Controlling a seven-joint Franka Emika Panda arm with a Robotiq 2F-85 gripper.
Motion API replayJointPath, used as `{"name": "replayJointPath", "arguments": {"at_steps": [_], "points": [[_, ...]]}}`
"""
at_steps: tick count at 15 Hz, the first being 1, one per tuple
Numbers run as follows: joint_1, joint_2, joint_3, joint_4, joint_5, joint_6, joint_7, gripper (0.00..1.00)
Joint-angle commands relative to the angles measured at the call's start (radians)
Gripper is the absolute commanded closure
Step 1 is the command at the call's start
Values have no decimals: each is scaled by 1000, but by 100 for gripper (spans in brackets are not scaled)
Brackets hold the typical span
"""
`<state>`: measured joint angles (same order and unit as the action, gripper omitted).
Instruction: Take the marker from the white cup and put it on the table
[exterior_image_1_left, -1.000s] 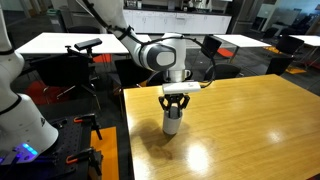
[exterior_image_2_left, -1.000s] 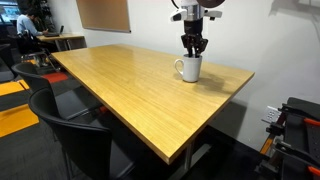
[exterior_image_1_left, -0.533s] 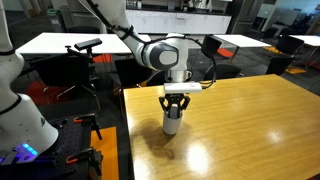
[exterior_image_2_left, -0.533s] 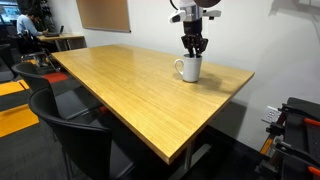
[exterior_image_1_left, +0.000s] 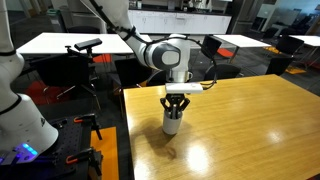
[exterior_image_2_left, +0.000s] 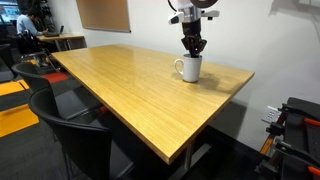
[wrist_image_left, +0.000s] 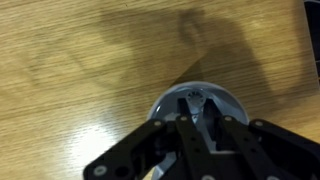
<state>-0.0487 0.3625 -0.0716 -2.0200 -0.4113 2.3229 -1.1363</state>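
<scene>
Showing glossy honey-yellow on the desk (exterior_image_2_left: 120, 85), with fine lengthwise wood grain and pale patches of glare. Showing plain white on the white cup (exterior_image_2_left: 190, 68), shading to dark inside in the wrist view. Reading black on the jaws, white and grey on the arm (exterior_image_1_left: 160, 53) above. Appearing black on the chairs (exterior_image_2_left: 70, 140), white on the tabletops (exterior_image_1_left: 50, 42) behind, brown on the wall board (exterior_image_2_left: 102, 14), orange on a floor strip (exterior_image_2_left: 12, 112).

The arm (exterior_image_1_left: 128, 32) reaches forward, wrist (exterior_image_1_left: 165, 55) bent so the jaws point straight down, drawn close together.
</scene>
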Motion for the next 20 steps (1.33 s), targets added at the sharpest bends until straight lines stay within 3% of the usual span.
{"name": "replayJointPath", "arguments": {"at_steps": [1, 13, 20], "points": [[-16, 15, 19, 39, 5, -46, -21, 95], [15, -153, 36, -26, -20, -157, 36, 95], [27, -305, 50, -73, -44, -130, 63, 95]]}}
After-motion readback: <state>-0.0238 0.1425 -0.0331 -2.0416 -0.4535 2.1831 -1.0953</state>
